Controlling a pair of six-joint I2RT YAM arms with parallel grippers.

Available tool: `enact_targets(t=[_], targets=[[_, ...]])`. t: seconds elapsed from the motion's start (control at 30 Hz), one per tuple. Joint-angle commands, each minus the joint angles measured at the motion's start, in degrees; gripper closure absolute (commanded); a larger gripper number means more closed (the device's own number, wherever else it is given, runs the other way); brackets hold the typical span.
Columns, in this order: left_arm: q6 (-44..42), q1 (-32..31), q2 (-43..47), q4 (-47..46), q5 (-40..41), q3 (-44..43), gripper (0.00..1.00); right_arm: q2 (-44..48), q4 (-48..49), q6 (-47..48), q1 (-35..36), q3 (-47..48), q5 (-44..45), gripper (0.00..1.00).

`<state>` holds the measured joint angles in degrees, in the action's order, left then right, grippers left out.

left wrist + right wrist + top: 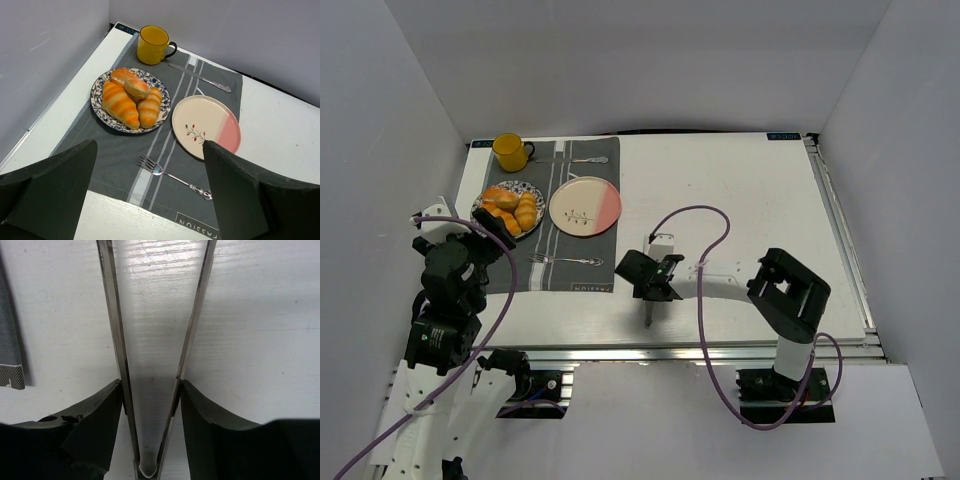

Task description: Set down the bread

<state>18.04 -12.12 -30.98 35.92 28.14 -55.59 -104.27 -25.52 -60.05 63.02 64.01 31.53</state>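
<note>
On patterned plate (96, 105), bread (136, 86), seemingly round, golden-brown.

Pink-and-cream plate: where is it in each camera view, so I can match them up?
Top external: the pink-and-cream plate is upper left, on the grey placemat.
Left wrist: right of centre, on the placemat.
Right wrist: not in view; only tongs over the table.
Shared landmark: the placemat, whose corner shows at the right wrist view's left edge.

The grey placemat (115, 155) carries one white printed word at its near edge, upside down: PASSION.
</note>
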Motion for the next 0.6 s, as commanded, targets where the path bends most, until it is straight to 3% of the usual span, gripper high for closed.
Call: enact_targets(t=[0.0, 0.2, 0.4, 0.57], targets=[[-0.5, -0.2, 0.3, 0.4, 0.9, 0.6, 0.02, 2.4, 0.0, 0.7, -0.2, -0.9, 0.2, 0.46], [-0.4, -0.2, 0.1, -0.1, 0.7, 0.8, 0.02, 8.5, -7.5, 7.5, -0.2, 3.1, 4.1, 0.54], [-0.6, -0.2, 0.0, -0.9, 1.0, 1.3, 0.02, 18.8, -9.5, 21.2, -0.2, 5.8, 4.1, 0.55], [-0.6, -0.2, -0.4, -1.6, 0.7, 1.6, 0.02, 19.5, -15.2, 27.2, -0.1, 13.0, 2.2, 0.54]])
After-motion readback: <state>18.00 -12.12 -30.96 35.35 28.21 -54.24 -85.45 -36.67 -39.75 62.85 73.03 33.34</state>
